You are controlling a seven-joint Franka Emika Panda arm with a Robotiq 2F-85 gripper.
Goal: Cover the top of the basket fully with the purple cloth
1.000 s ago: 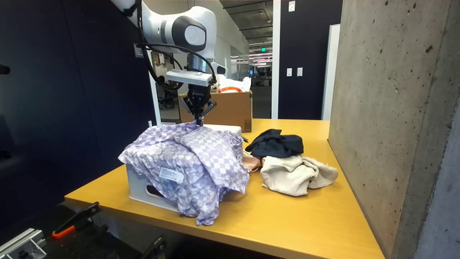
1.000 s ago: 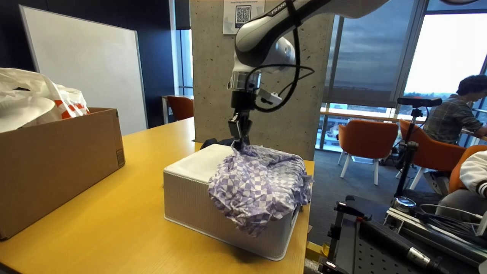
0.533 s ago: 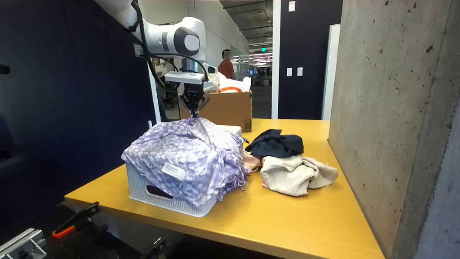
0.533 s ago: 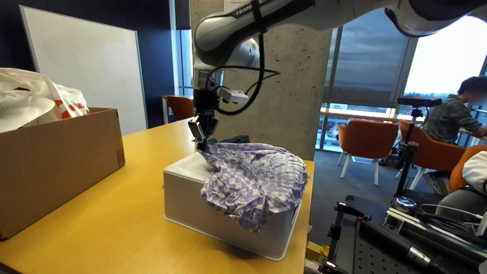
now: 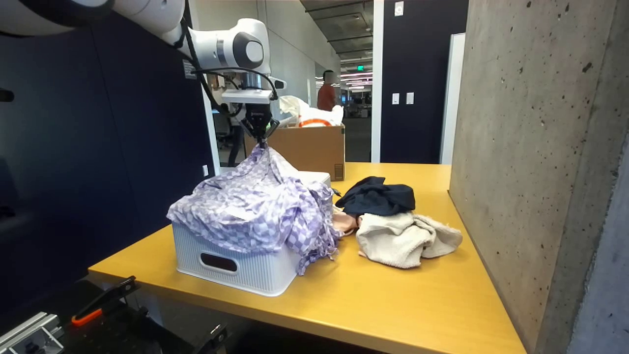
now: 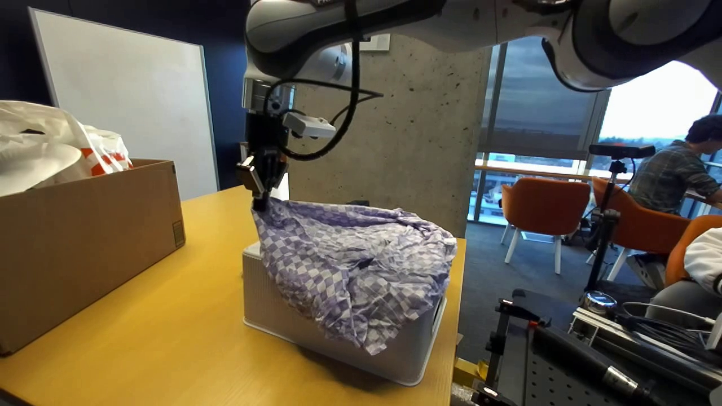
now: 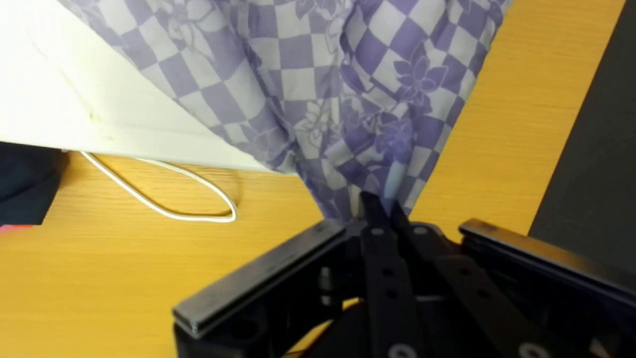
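Note:
The purple-and-white checkered cloth (image 5: pixel 245 201) drapes over the white ribbed basket (image 5: pixel 260 278); both also show in an exterior view, the cloth (image 6: pixel 361 270) hanging down the basket's side (image 6: pixel 271 307). My gripper (image 5: pixel 263 144) is shut on a cloth corner and holds it up above the basket's far end. In an exterior view the gripper (image 6: pixel 260 206) stands near a basket corner. In the wrist view the fingertips (image 7: pixel 381 206) pinch the cloth (image 7: pixel 303 74), beyond the basket's edge and over the table. A bare strip of the basket's white top (image 7: pixel 109 109) shows beside the cloth.
A cardboard box (image 5: pixel 309 147) with white bags stands behind the basket. A navy cloth (image 5: pixel 376 196), a cream cloth (image 5: pixel 400 241) and a peach cloth (image 5: pixel 344 222) lie beside it. A concrete pillar (image 5: pixel 530 147) borders the table (image 5: pixel 383 305). A white cord loop (image 7: pixel 164 214) lies by the basket.
My gripper has moved up and towards the cardboard box, pulling the cloth corner along. The cloth now stretches over more of the top, and its front hem has risen, baring the basket's handle hole.

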